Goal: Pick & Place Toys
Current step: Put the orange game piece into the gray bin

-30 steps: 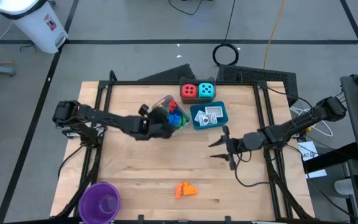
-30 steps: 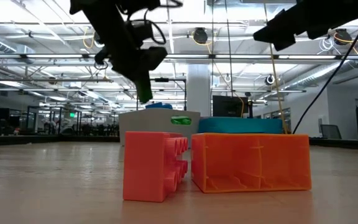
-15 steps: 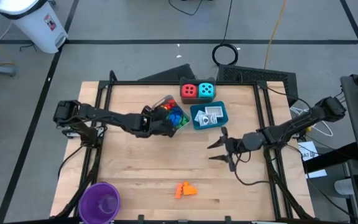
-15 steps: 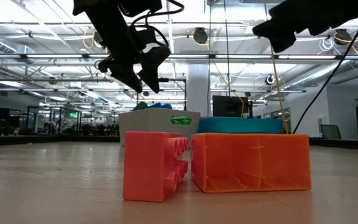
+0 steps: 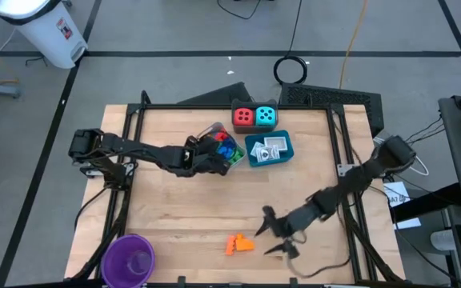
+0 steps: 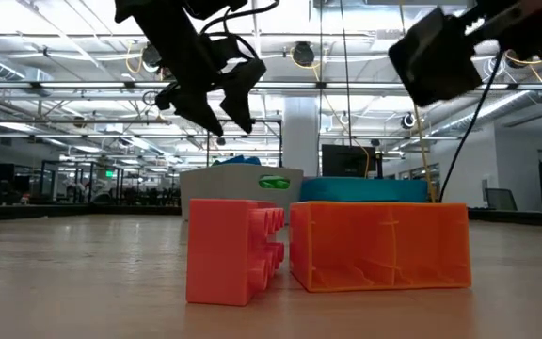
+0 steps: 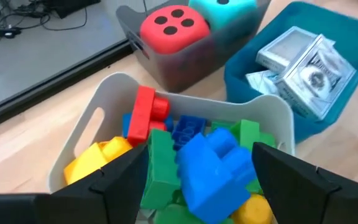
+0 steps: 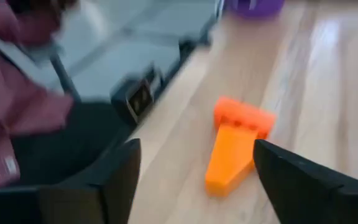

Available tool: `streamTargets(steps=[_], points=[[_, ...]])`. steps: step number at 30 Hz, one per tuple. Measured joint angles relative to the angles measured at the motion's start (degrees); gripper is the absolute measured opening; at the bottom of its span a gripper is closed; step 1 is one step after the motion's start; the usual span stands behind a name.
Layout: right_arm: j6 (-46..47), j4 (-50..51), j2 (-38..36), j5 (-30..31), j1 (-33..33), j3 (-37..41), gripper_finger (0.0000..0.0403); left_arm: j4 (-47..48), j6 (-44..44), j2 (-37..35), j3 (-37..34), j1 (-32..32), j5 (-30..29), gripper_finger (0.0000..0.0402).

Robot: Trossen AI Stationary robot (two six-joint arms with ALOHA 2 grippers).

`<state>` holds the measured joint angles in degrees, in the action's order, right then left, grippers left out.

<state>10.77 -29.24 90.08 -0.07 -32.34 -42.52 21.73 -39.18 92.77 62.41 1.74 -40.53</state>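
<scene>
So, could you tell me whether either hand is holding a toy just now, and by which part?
Nothing is held: the left hand is open over the brick tray; the right hand is open beside the orange bricks.

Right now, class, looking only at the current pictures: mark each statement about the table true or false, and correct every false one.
1. The right gripper is open beside the orange bricks. True.
2. The left gripper grips a blue brick. False: its fingers are open and hold nothing, above the clear tray of bricks.
3. The red die and cyan die sit side by side in the grey tray. True.
4. The purple cup stands in the blue tray. False: it stands at the table's near left corner; the blue tray holds white packets.
5. The orange bricks lie in the clear tray. False: they lie on the bare table.
</scene>
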Motion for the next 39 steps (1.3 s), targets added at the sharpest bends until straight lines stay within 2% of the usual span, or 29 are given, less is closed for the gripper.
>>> streamTargets(steps=[3,6,11,16,21,27,31,36,39], points=[[1.5,12.2,5.2,3.6,-1.8,-7.8,0.031,-2.7,0.3,0.0,0.0,0.0,0.0,0.0287],[1.7,17.9,9.9,9.2,-3.0,-13.1,0.0324,-6.9,0.3,0.0,0.0,0.0,0.0,0.0287],[2.4,16.6,15.1,12.2,-3.4,-15.5,0.0322,-14.8,0.2,0.0,0.0,0.0,0.0,0.029],[4.9,16.8,17.7,12.4,-2.5,-15.5,0.0307,-22.9,3.3,0.0,0.0,0.0,0.1,0.029],[4.3,10.4,20.6,12.2,-2.1,-15.6,0.028,-25.0,7.6,0.0,0.0,0.3,1.7,0.0285],[1.8,11.4,21.5,11.8,-1.8,-15.5,0.0217,-24.9,10.1,0.0,0.0,0.3,6.7,0.0285],[0.3,12.8,21.1,11.4,-0.5,-15.5,0.0152,-24.9,10.2,0.0,0.0,0.3,11.4,0.0285],[-1.2,12.7,20.8,7.0,2.3,-15.5,0.0057,-24.9,8.0,0.0,0.0,0.5,18.1,0.0285],[-2.5,12.7,20.2,4.5,4.0,-15.5,0.0021,-25.3,8.0,0.0,0.0,0.6,19.1,0.0285]])
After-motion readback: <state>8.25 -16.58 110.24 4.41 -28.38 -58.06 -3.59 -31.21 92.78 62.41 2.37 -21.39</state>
